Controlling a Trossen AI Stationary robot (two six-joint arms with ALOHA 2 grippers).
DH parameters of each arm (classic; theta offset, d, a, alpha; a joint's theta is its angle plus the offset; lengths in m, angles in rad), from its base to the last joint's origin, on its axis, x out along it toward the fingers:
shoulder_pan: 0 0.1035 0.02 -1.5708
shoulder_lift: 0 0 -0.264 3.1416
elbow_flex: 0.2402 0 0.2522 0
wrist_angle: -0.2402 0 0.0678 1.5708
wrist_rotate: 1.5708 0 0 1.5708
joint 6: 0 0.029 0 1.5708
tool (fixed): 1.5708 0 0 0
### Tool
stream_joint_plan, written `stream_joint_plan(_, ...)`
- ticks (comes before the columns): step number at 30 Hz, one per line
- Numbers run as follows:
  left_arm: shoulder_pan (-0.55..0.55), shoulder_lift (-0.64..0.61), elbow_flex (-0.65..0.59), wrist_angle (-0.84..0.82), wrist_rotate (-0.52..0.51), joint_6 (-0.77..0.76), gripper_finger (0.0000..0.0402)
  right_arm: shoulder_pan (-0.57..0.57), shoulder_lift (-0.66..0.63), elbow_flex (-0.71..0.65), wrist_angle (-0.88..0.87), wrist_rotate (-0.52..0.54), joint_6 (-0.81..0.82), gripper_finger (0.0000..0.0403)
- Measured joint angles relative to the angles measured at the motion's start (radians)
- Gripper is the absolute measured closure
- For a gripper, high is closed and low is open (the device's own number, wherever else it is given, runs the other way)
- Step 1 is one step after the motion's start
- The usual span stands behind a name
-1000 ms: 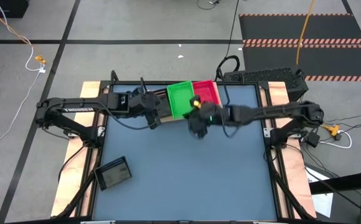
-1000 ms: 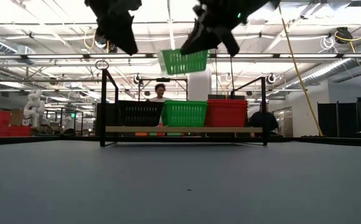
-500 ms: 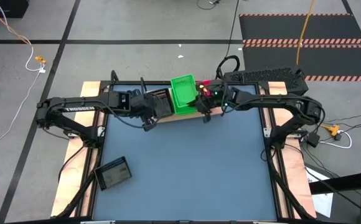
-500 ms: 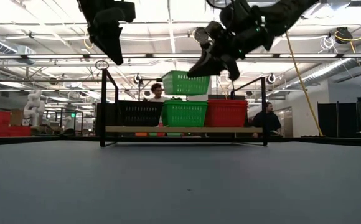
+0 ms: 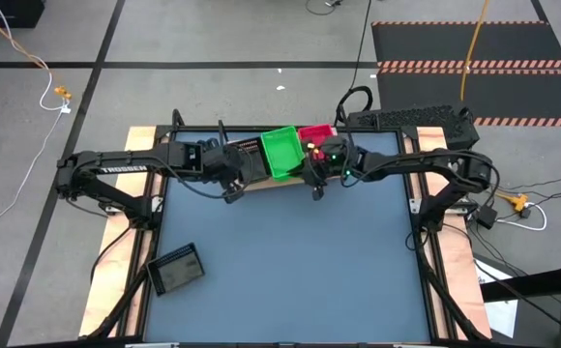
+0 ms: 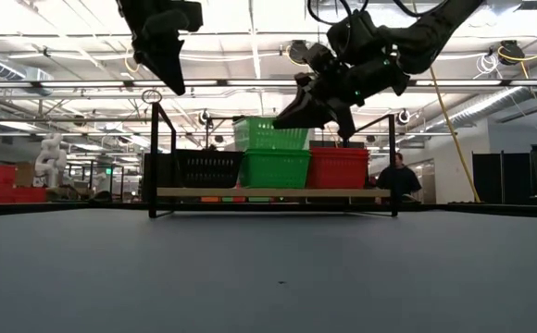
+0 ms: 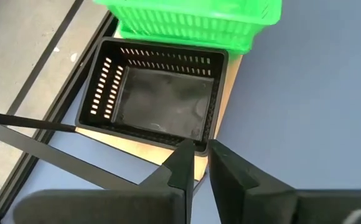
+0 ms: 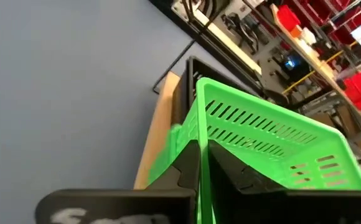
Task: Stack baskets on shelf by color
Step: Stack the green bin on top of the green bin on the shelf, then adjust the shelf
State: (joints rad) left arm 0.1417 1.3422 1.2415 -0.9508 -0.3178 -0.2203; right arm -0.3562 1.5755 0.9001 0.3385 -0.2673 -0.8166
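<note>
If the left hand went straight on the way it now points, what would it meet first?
Probably the black basket on the shelf: the left hand, fingers nearly closed and empty, points down at its near rim. Depth is unclear, so it might just clear that rim and meet the shelf board.

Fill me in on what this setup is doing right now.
The robot is stacking baskets by colour on the wooden shelf at the table's far edge. The right hand grips a green basket by its rim and holds it right on top of the green basket already in the shelf's middle. A black basket and a red basket flank it. The left hand hangs above the black basket, fingers nearly closed and empty. Another black basket lies on the table's near left.
</note>
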Motion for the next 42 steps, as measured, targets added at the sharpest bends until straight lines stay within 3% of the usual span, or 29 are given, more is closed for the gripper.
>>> stream_joint_plan(9,0.000,0.000,0.000,0.001,-0.015,0.000,0.0366,-0.010,0.006,0.000,0.008,0.005,0.082,0.0381)
stream_joint_plan(16,-0.001,0.000,0.000,-0.043,-0.015,-0.028,0.0366,-0.011,0.004,0.000,0.008,0.011,0.166,0.0315)
stream_joint_plan(20,-0.016,0.000,0.000,-0.051,-0.016,-0.054,0.0366,-0.009,0.004,0.001,0.004,0.121,0.172,0.0264)
stream_joint_plan(24,-0.072,-0.001,-0.014,-0.072,-0.032,-0.117,0.0367,0.017,0.004,0.002,0.026,0.220,0.306,0.0231)
stream_joint_plan(31,-0.141,0.000,-0.193,-0.065,-0.070,-0.170,0.0367,0.171,0.003,-0.060,0.081,0.214,0.419,0.0213)
stream_joint_plan(36,-0.079,0.000,-0.302,0.035,-0.077,-0.140,0.0367,0.309,0.003,-0.124,0.271,0.214,0.404,0.0217)
stream_joint_plan(42,0.019,0.000,-0.319,0.127,-0.075,-0.057,0.0367,0.396,0.003,-0.161,0.380,0.284,0.329,0.0217)
